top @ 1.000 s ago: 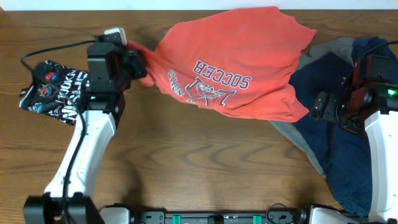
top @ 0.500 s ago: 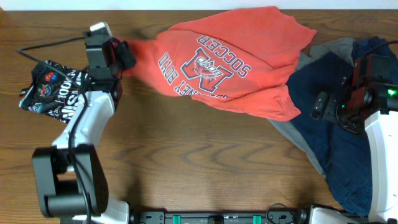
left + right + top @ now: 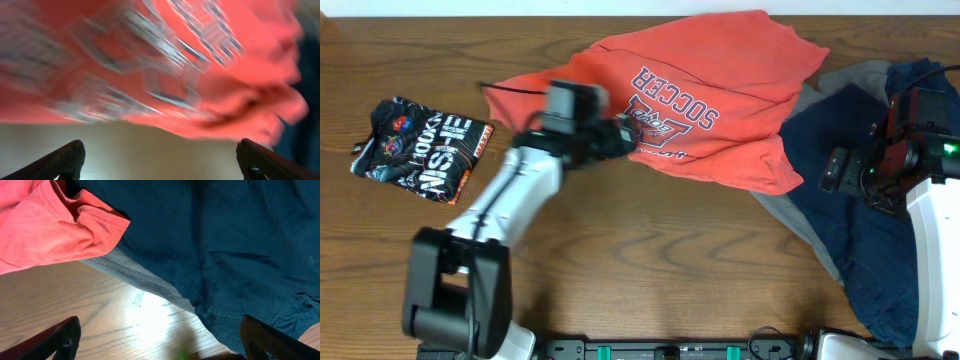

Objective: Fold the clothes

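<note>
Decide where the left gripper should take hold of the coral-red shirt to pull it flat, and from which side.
Grip the coral-red shirt at its pointed left corner, coming in low from the left. That tip tapers onto bare table, with no other garment beneath, whereas its right edge overlaps the grey garment. The left gripper hovers open over the shirt.

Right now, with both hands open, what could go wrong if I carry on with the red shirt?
1. The red shirt overlaps the grey garment and touches the navy garment; dragging it may pull them along.
2. It lies bunched, so folding now would likely trap creases.
3. The left wrist view is blurred; the left hand could miss its edge.
</note>
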Available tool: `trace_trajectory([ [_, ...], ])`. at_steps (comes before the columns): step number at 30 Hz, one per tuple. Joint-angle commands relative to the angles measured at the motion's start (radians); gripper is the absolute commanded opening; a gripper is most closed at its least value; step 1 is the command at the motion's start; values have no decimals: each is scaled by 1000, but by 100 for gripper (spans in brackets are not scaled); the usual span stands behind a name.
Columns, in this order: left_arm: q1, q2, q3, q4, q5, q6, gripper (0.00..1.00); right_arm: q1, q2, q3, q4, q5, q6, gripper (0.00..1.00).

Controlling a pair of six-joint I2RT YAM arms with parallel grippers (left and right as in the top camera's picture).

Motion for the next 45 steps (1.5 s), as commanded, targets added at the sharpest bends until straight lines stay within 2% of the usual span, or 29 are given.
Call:
trace_trajectory([
  [1,-127,54,6,22,14,-169,98,-7,-12,10,-1,10,-13,99],
  [9,-355,187,6,200,-116,-412,98,-7,-12,10,-9,11,-13,99],
  [12,-397,229,6,280,-146,-502,98,-7,-12,10,-13,10,-13,99],
  [18,-461,309,6,449,-228,-601,98,-7,-12,10,-16,10,-13,99],
  [23,-493,372,6,533,-250,-701,85,-7,-12,10,-19,11,-21,99],
  [26,-496,393,6,574,-257,-721,70,-7,-12,10,-19,11,-23,99],
  [27,-495,394,6,576,-283,-721,62,-8,-12,10,-19,11,-33,99],
  [29,-491,394,6,578,-335,-720,40,-7,-12,10,-19,11,-37,99],
  [32,-475,394,6,581,-355,-720,25,-8,-12,10,-18,11,-40,99],
  [33,-465,394,6,581,-354,-720,18,-8,-12,10,-18,11,-40,99],
  [34,-458,394,6,580,-354,-720,7,-7,-12,10,-19,11,-40,99],
  [38,-428,385,6,575,-267,-687,6,-8,-12,10,-15,15,-43,99],
  [41,-404,352,6,507,-119,-587,6,-8,-11,10,-2,33,-43,99],
  [43,-381,307,6,357,-46,-520,6,-8,-11,10,10,47,-44,99],
  [45,-352,248,6,125,-40,-436,6,-11,-8,10,20,52,-44,99],
])
